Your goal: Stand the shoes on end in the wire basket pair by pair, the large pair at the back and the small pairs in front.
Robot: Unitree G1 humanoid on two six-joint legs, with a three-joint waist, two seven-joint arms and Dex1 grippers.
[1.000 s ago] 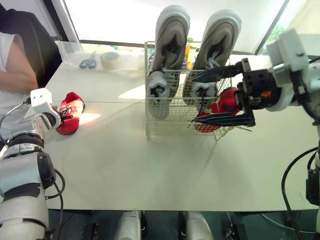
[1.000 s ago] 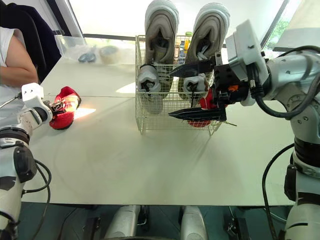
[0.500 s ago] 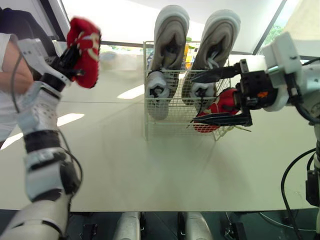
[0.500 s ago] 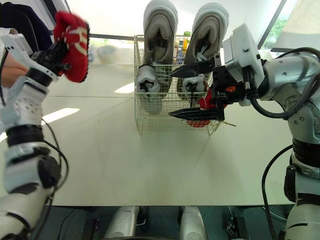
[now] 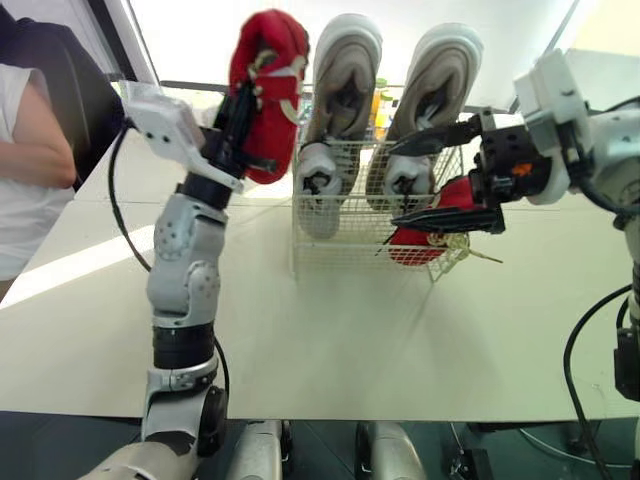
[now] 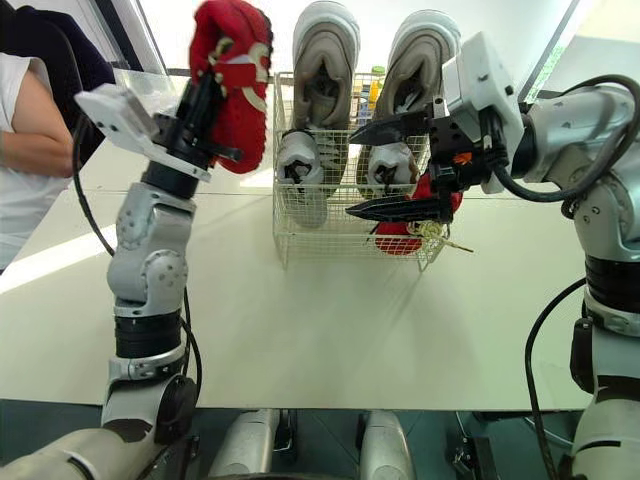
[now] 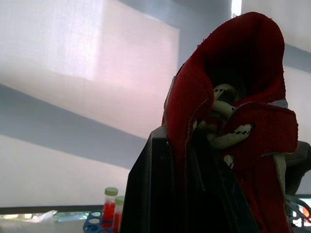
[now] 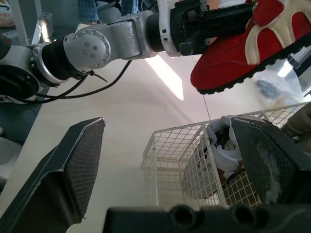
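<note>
White table [image 5: 350,330] bears the wire basket [image 5: 340,238]. Upper left of centre, the left gripper [image 5: 238,125] clamps a small red shoe [image 5: 265,90] aloft, long axis near upright; which end is up is unclear. The left wrist view shows cream laces, the right wrist view its black sole. The right gripper [image 5: 392,186] gapes by the basket.

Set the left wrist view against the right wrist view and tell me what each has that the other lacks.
Left wrist view alone: capped tubes in a blue rack. Right wrist view alone: the wire basket, the white table and the open right end effector. Shared: the red shoe, clamped in the left end effector.
</note>
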